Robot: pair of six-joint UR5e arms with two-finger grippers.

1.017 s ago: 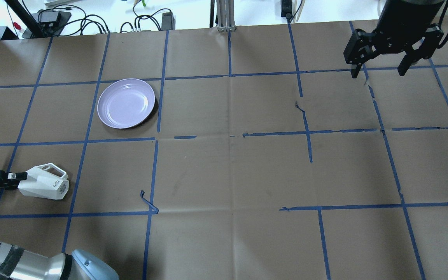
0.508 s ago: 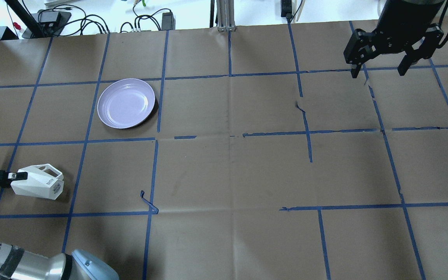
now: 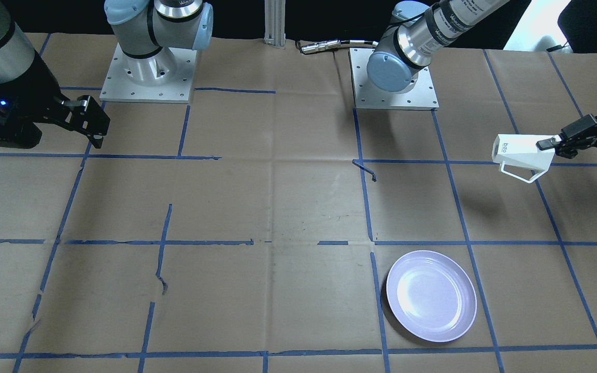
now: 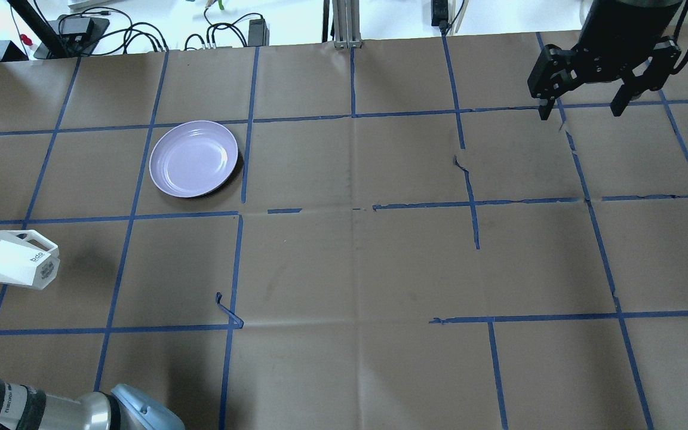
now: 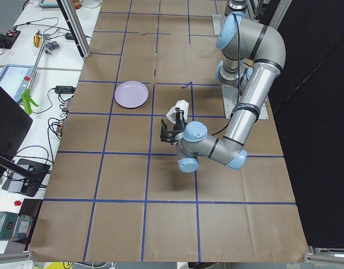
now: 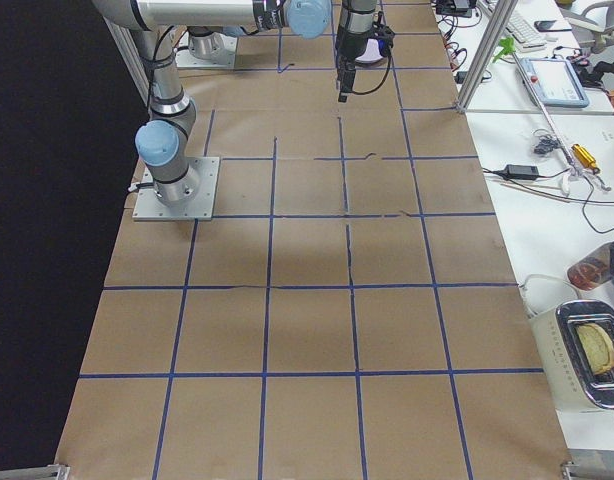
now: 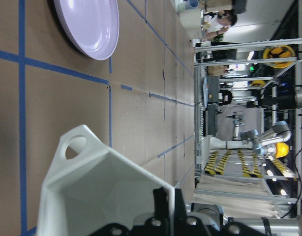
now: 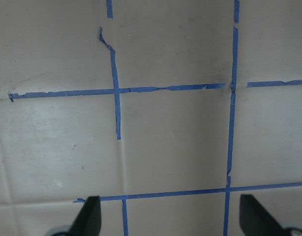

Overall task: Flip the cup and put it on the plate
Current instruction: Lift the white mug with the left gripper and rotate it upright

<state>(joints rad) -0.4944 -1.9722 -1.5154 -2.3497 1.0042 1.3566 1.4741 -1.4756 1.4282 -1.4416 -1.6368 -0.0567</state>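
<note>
My left gripper (image 3: 550, 143) is shut on the rim of the white faceted cup (image 3: 520, 157) and holds it on its side in the air above the table. The cup also shows in the overhead view (image 4: 12, 259), at the left edge, handle towards the far side. In the left wrist view the cup's open mouth (image 7: 99, 196) fills the lower part, with one finger inside the rim. The lavender plate (image 4: 194, 158) lies flat and empty on the table, apart from the cup; it also shows in the front view (image 3: 431, 295). My right gripper (image 4: 583, 110) is open and empty at the far right.
Brown paper with blue tape grid lines covers the table (image 4: 356, 263). Cables and power bricks (image 4: 129, 33) lie beyond the far edge. The arm bases (image 3: 148, 77) stand on the robot's side. A torn tape end (image 4: 227, 310) sticks up near the middle left.
My left gripper has carried the cup leftwards towards the overhead view's edge and lifted it. The right arm and the plate have not moved.
</note>
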